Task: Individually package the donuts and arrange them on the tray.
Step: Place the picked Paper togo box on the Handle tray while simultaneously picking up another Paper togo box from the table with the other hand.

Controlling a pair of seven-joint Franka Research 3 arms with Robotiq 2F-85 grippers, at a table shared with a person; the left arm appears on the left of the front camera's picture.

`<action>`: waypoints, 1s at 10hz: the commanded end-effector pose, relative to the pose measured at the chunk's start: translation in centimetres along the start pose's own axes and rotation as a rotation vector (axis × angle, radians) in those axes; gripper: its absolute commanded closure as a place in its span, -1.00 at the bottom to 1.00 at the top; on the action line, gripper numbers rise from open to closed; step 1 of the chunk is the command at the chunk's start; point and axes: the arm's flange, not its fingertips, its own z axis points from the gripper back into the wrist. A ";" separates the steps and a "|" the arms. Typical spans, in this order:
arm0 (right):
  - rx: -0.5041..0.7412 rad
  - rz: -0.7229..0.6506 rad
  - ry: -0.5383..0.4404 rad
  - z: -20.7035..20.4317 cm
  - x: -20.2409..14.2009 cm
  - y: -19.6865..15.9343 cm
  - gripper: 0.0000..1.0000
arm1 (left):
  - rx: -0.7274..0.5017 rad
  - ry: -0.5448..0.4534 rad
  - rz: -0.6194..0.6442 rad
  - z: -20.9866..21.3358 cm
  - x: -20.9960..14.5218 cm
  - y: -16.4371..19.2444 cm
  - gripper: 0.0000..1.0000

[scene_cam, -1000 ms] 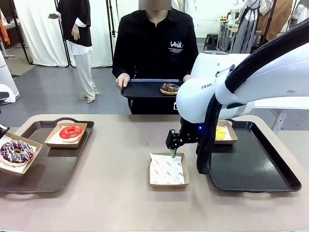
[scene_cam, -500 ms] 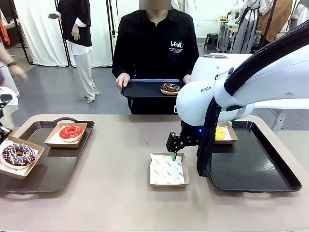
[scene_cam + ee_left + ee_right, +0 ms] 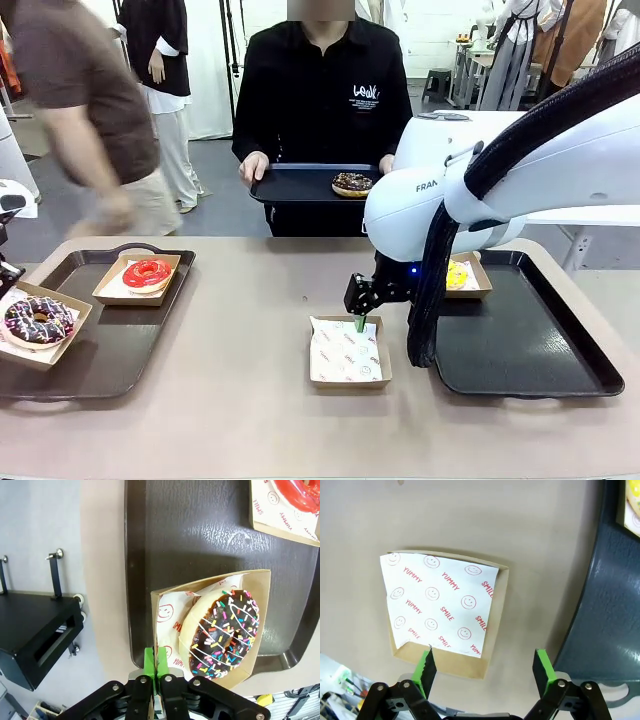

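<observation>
My left gripper (image 3: 156, 661) is shut on the edge of a paper-lined cardboard box (image 3: 167, 610). That box carries the dark purple sprinkled donut (image 3: 225, 632) over the left tray (image 3: 110, 350). The red donut (image 3: 147, 273) lies boxed on the same tray. My right gripper (image 3: 485, 667) hangs open just above an empty box lined with smiley paper (image 3: 440, 605) at mid-table. On the right tray (image 3: 530, 345) rests the yellow donut (image 3: 457, 274) in its box. The person across the table holds a small tray (image 3: 295, 186) with the chocolate donut (image 3: 351, 184).
A passer-by in a brown shirt (image 3: 80, 90) crosses behind the table's far left corner. A black bracket (image 3: 35, 630) sits beyond the left tray's outer edge. Bare tabletop (image 3: 240, 330) lies between the two trays around the empty box.
The box with the purple donut has shifted slightly and levelled over the left tray. A passer-by has walked in at the back left. The right gripper has barely moved.
</observation>
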 end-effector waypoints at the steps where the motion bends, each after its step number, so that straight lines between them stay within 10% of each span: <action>1: -0.065 -0.110 -0.036 -1.0 -0.5 1.5 -1.00 | -0.018 -0.015 0.017 -0.5 0.0 -0.6 0.97; 10: -0.041 -0.096 -0.018 -3.3 -0.8 1.2 -1.00 | -0.060 0.011 0.020 -2.3 1.4 -3.0 0.97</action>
